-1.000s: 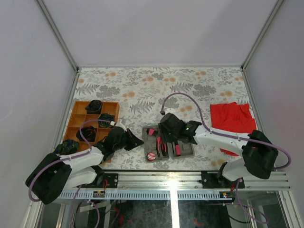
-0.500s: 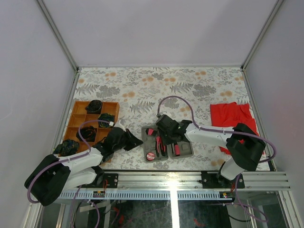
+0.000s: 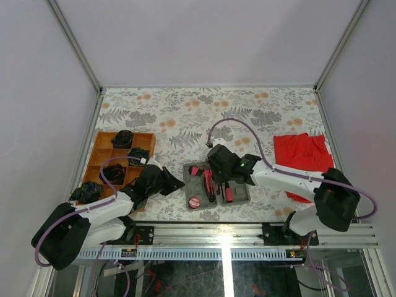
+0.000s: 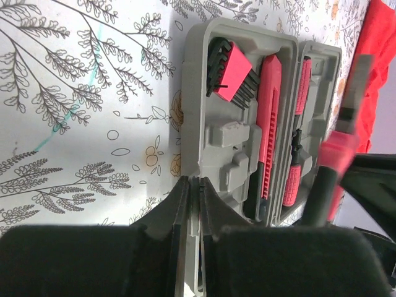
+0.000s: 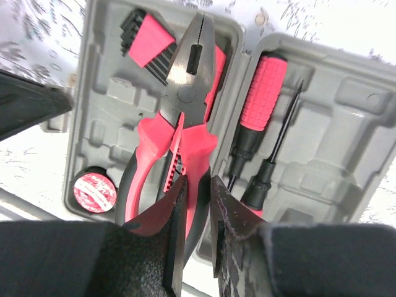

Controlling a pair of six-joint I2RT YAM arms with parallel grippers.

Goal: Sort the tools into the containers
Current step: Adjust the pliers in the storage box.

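Observation:
The grey case (image 3: 238, 197) lies open near the table's front, with a round pink disc (image 3: 195, 202) in its near left corner. My left gripper (image 4: 193, 185) is shut on the case's left rim (image 4: 195, 124). Over the case, my right gripper (image 5: 198, 192) is shut on the right handle of the pink and black pliers (image 5: 185, 117). The pliers' nose points past a pink hex-key holder (image 5: 148, 37). A pink-handled screwdriver (image 5: 260, 93), a thin one (image 5: 281, 130) and the disc (image 5: 94, 190) lie in recesses. The wooden tray (image 3: 99, 162) stands to the left.
The tray's compartments hold dark bundles (image 3: 124, 137), and another dark bundle (image 3: 86, 192) lies at its near left corner. A red cloth (image 3: 303, 154) lies at the right. A pink knife (image 4: 269, 124) rests in the case. Walls close in the table on both sides.
My right gripper's jaws have narrowed onto the pliers' handle, and that arm has shifted slightly over the case. The left gripper has stayed on the case's rim.

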